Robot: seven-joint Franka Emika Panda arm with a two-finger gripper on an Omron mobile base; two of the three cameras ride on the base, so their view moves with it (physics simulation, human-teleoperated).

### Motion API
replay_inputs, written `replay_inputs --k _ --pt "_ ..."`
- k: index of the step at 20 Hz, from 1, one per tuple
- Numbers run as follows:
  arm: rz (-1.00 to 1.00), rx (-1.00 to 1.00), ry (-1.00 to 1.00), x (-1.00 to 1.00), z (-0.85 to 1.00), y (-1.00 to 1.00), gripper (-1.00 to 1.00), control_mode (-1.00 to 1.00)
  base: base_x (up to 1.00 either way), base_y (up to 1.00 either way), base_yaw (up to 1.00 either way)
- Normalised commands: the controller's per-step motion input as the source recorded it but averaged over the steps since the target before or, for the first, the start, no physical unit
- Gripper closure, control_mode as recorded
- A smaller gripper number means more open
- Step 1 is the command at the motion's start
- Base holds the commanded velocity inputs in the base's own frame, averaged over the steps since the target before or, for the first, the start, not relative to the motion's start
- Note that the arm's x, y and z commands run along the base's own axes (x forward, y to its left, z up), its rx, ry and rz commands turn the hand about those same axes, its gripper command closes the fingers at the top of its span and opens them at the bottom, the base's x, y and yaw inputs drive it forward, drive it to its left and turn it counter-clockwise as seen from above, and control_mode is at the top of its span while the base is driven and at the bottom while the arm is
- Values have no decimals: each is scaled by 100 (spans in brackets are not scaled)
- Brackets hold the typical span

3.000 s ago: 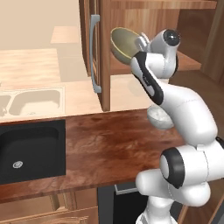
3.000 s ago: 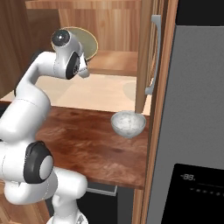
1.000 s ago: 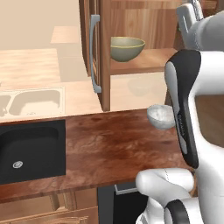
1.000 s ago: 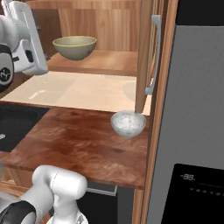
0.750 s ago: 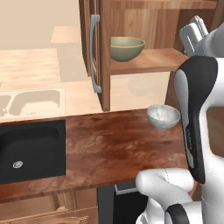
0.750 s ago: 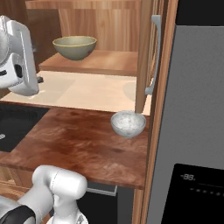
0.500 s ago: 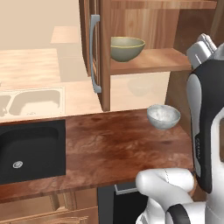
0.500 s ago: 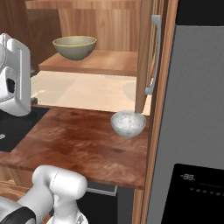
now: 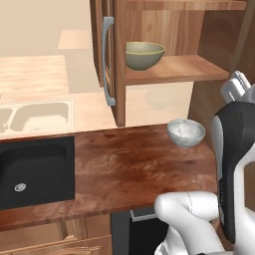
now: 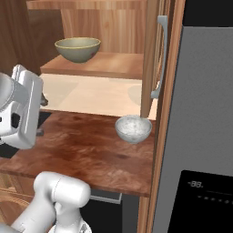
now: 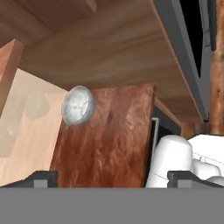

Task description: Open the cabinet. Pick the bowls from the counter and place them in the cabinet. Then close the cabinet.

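The cabinet (image 9: 174,60) stands open above the dark reddish-brown worktop (image 9: 114,164), its grey-handled doors swung wide. The olive-yellow bowl (image 9: 144,54) sits upright on the wooden shelf (image 9: 189,69) inside. The white-grey bowl (image 9: 186,132) rests on the worktop below that shelf, beside the right-hand door (image 10: 152,59). The tool (image 11: 111,178) is empty, tips spread far apart, well back from the white-grey bowl.

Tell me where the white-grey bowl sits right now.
The white-grey bowl sits upright on the dark counter, near its back right corner, below the open cabinet whose shelf holds the olive bowl. It is apart from the sink.
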Motion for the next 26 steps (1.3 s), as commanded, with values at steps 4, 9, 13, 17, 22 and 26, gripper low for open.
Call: replay_inputs --k 4,9,13,17,22,26 --pt "-21 0 0 7 -35 -17 -100 -100 0 0 0" --pt "-24 0 0 27 -25 -20 -100 -100 0 0 0" --pt "-27 0 0 19 -10 -19 -100 -100 0 0 0" --pt "-24 0 0 12 -13 -12 -100 -100 0 0 0" --pt "-14 0 -1 13 -26 -2 -100 -100 0 0 0" --pt "-6 0 0 21 -25 0 -100 -100 0 0 0"
